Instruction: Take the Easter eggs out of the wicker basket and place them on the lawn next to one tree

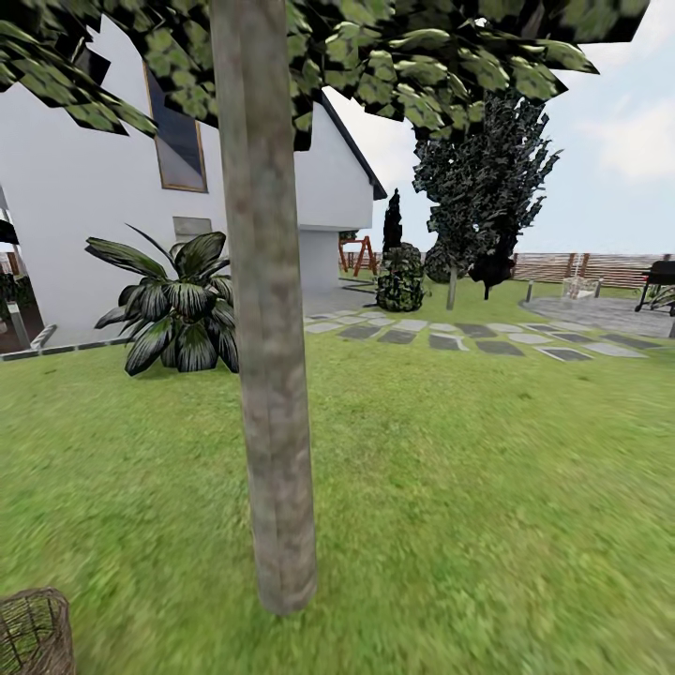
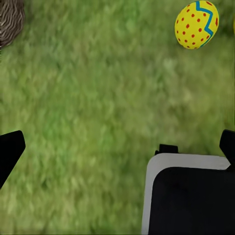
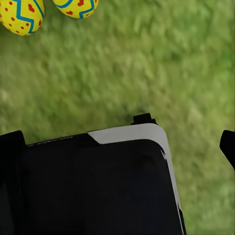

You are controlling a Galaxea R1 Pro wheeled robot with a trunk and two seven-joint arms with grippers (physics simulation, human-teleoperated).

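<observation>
Green lawn point(image 1: 450, 487) spreads around the tree point(image 1: 267, 375), whose bare grey-brown trunk stands close in the head view, with the wicker basket point(image 1: 36, 633) on the grass just beside its foot. From the left wrist, one yellow egg point(image 2: 197, 24) lies on the grass, well apart from the basket's edge. From the right wrist, two more eggs point(image 3: 20, 15) point(image 3: 76, 7) lie close together on the grass. Both the left hand point(image 2: 120, 149) and the right hand point(image 3: 120, 152) are spread open, holding nothing.
</observation>
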